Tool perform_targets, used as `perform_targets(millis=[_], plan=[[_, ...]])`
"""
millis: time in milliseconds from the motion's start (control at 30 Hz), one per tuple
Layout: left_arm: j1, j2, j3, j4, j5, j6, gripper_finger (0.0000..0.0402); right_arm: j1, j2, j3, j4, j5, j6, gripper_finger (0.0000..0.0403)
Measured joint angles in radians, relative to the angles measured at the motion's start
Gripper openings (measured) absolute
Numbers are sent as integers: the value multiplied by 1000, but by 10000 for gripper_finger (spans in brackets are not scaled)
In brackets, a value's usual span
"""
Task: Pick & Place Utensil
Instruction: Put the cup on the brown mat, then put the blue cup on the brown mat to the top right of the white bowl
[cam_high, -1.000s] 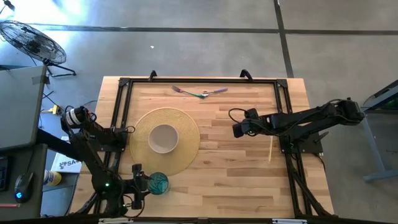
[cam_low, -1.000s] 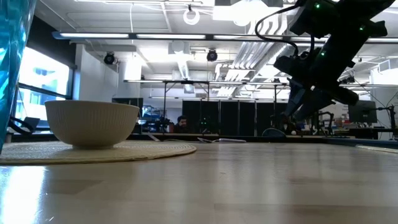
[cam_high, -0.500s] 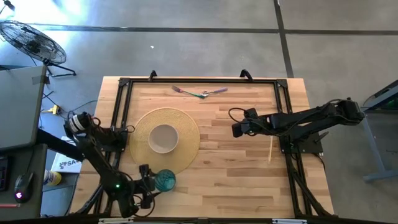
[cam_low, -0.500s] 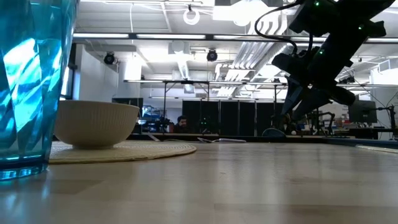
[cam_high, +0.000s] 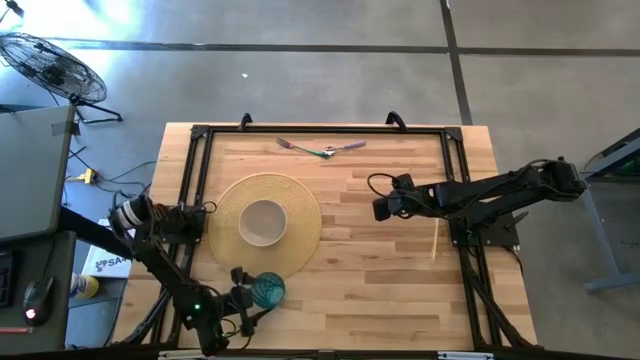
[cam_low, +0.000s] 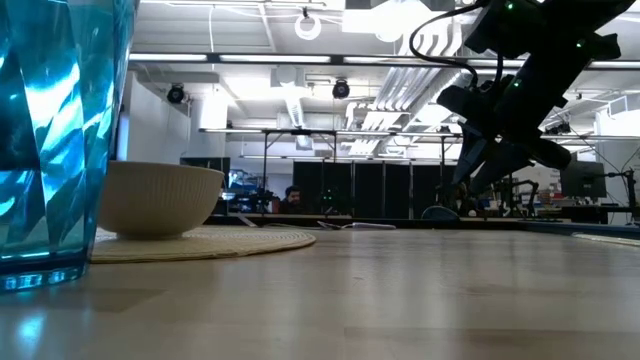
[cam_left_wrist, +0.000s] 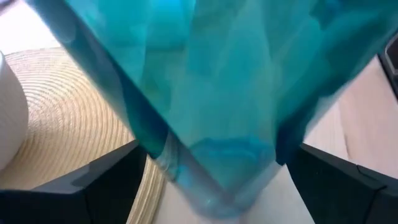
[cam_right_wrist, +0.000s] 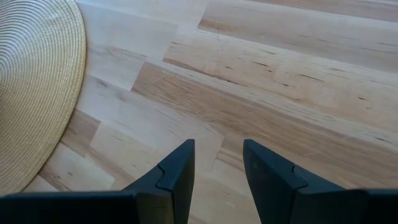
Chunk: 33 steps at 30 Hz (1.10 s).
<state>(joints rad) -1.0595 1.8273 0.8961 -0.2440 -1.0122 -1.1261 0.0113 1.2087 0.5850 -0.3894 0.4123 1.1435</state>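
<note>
Wooden planks in pale and brown tones make the tabletop (cam_high: 380, 270), which sits inside a black metal frame (cam_high: 197, 150). A round woven straw placemat (cam_high: 300, 215) lies on its left part, and a white ribbed bowl (cam_high: 263, 222) stands in the middle of this mat. A blue-green faceted glass tumbler (cam_high: 266, 291) stands upright at the near edge of the mat, close to the front of the tabletop. The left gripper (cam_high: 247, 297) is at this tumbler; its jaws stand wide open on both sides of the glass, and I cannot tell whether they touch it. The right gripper (cam_high: 381, 208) hangs over bare wood to the right of the mat; its jaws are partly open and hold nothing. The utensils, a fork (cam_high: 300, 148) and a spoon with coloured handles, lie at the far edge of the tabletop with their ends meeting, well apart from both grippers. A thin pale wooden stick (cam_high: 435, 238) lies near the right frame bar.
</note>
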Motion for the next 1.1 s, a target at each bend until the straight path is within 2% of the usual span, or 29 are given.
perform_targets(millis=[233, 300, 667, 867, 1100], plan=[[-1, 69, 0, 95, -105, -9, 375, 0, 0, 0, 7, 0, 0, 129], [0, 90, -4, 106, -60, -6, 374, 0, 0, 0, 7, 0, 0, 129], [33, 128, -1, 170, -67, 24, 374, 1, 0, 0, 16, -11, -4, 129], [32, 129, -1, 163, -69, 23, 374, 16, 0, 0, 57, -47, -110, 129], [33, 129, -1, 163, -66, 22, 374, 66, 0, 0, 242, -48, -279, 129]])
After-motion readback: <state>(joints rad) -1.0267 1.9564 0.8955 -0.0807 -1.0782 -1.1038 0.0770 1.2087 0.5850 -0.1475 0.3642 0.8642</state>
